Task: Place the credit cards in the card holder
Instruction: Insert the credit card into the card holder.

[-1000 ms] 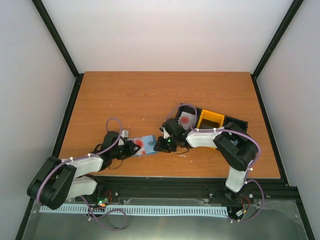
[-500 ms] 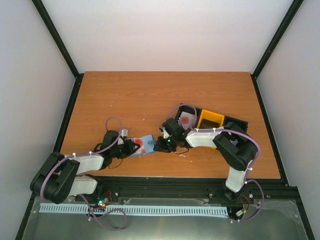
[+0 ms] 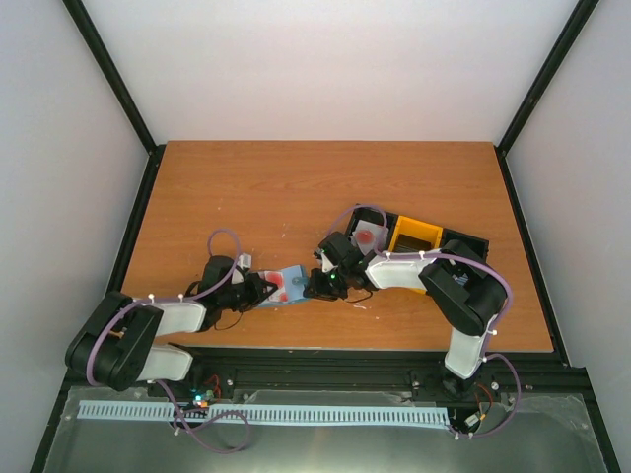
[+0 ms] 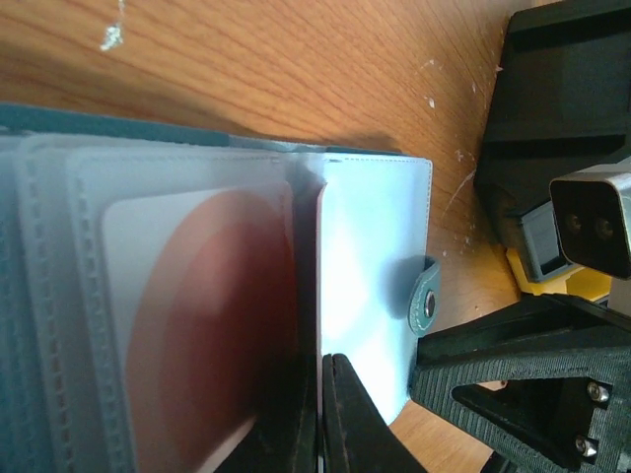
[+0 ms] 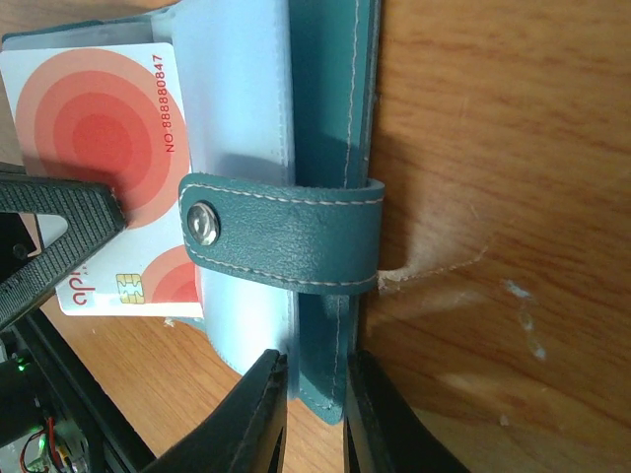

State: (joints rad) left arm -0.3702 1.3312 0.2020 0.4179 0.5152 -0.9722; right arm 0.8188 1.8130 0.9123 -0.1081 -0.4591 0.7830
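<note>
Both arms meet low and centre in the overhead view, the card holder [image 3: 290, 284] lying open on the table [image 3: 296, 187] between them; the right gripper [image 5: 315, 361] is clamped on the teal cover's edge at the bottom of its wrist view, just below the snap tab [image 5: 296, 236]; the left gripper [image 4: 318, 372] comes in from the other side, jaws pinched almost together on what looks like the edge of a credit card [image 5: 89, 138], its red rings showing at the upper left of the right wrist view; from the left wrist that card reads as a thin line between the fingers, so I'd say it is part way in, not seated; another card [image 3: 370, 235] waits in the black-and-yellow tray [image 3: 463, 241] to the right of centre; now the dangers: the pocket mouth is soft and stitched, so a tilted push could catch a corner on the lip and bow the card; the card may slide between two sleeves rather than into one; and the right's hold is only a thin bite on a floppy cover, so a firm shove could drag the holder free or fold it shut.
</note>
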